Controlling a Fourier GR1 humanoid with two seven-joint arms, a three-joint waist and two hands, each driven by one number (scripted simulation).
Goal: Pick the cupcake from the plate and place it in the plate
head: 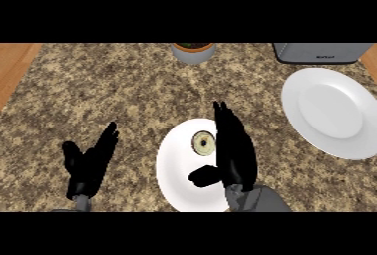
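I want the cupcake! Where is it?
In the head view, the cupcake sits on the near plate, just left of the right hand.

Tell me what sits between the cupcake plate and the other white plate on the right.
In the head view, the right hand and bare granite counter lie between the cupcake plate and the empty plate.

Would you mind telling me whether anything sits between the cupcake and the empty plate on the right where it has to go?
Nothing visible blocks the way. The cupcake sits on the near plate, with the right hand open beside it. Only the right hand and bare counter lie between it and the empty plate. The pot and the appliance stand further back.
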